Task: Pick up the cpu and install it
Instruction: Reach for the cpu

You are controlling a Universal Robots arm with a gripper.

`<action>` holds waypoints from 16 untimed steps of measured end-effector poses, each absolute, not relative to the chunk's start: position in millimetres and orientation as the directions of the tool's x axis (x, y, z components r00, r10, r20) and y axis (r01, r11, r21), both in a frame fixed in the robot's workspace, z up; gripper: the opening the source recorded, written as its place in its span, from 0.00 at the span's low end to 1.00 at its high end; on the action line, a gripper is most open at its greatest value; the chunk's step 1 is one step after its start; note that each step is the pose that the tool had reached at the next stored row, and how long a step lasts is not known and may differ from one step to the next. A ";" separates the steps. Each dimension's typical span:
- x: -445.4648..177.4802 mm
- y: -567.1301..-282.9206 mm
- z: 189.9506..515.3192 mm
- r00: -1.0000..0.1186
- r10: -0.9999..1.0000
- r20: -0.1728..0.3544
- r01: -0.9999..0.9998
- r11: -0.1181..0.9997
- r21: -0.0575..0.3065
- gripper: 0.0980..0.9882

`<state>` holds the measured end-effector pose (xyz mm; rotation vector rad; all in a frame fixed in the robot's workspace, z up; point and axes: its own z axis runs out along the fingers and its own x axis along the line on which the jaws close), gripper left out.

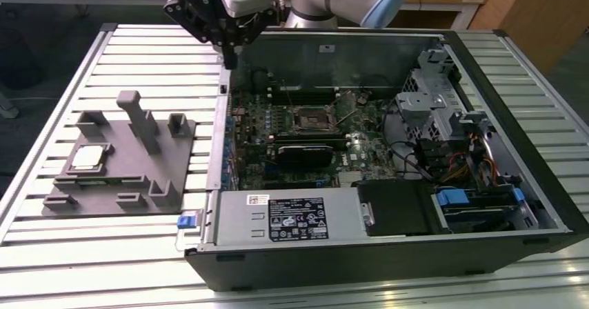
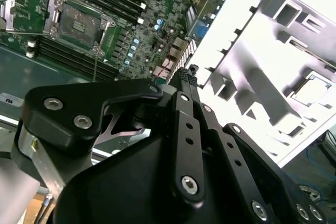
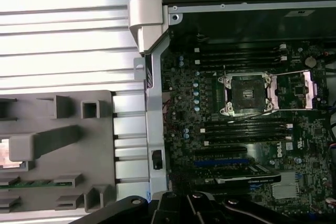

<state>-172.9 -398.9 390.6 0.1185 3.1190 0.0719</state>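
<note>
Slatted table (image 1: pixel 110 254) bears fixture (image 1: pixel 138 178) with cpu (image 1: pixel 87 157), hand (image 1: pixel 228 59) above case (image 1: pixel 368 267).

We find the cpu (image 3: pixel 3 153), seated in the grey fixture (image 3: pixel 94 156), cut off by the picture's edge (first wrist view)

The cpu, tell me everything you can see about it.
The cpu is a small flat square chip with a pale silvery metal top and a thin darker rim. It lies flat, top up, in a recess of the grey fixture block on the slatted table, at the exterior view's left of the open computer case. Only the fixture touches it. The gripper hangs apart from it, above the case's edge, jaws shut and empty.
</note>
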 end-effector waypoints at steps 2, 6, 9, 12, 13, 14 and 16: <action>-174.3 -398.9 390.4 -0.997 0.076 -0.017 0.075 0.996 0.047 0.01; -177.4 -399.0 389.9 -0.997 0.076 -0.016 0.075 0.996 0.048 0.01; -179.8 -398.9 389.5 -0.997 0.076 -0.015 0.075 0.996 0.049 0.01; -182.0 -398.9 389.1 -0.997 0.076 -0.015 0.075 0.996 0.049 0.01; -182.5 -398.9 389.1 -0.997 0.076 -0.014 0.076 0.996 0.049 0.01; -183.1 -398.9 389.0 -0.997 0.076 -0.014 0.076 0.996 0.049 0.01; -184.6 -399.0 388.9 -0.997 0.076 -0.014 0.076 0.996 0.049 0.01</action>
